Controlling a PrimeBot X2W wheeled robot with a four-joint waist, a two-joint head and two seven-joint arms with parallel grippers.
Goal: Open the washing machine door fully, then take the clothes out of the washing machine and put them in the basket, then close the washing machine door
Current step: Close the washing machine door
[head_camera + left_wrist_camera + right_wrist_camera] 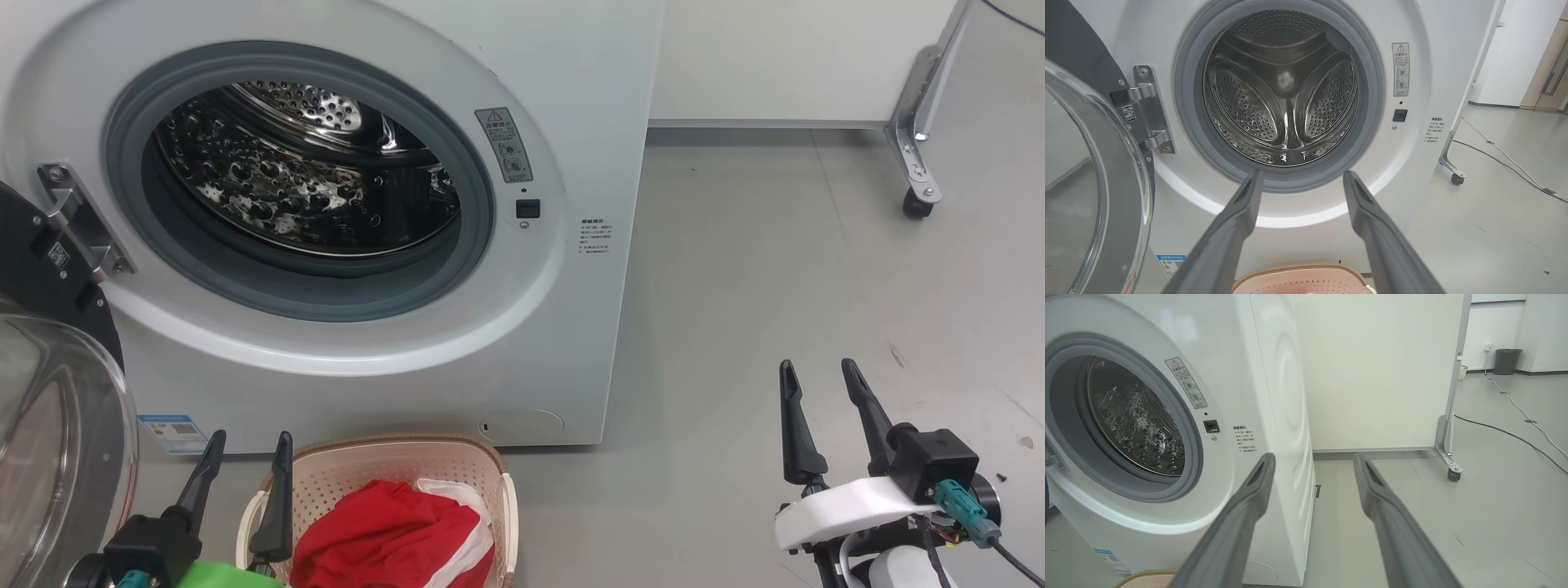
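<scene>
Red clothes (384, 531) in basket (392, 445); left claw (251, 437) and right claw (817, 365) spread empty; we judge the door (57, 441) needs closing next.

left end effector (251, 439): jaws apart, empty | right end effector (817, 366): jaws apart, empty | both pointing forward

Door (49, 425) open, drum (310, 188) apparently empty; red clothes (384, 539) lie in basket (392, 445).

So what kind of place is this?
Probably a lab or test hall, not a home: the washing machine stands on a bare grey floor beside a wheeled partition panel, with a waste bin beyond.
</scene>
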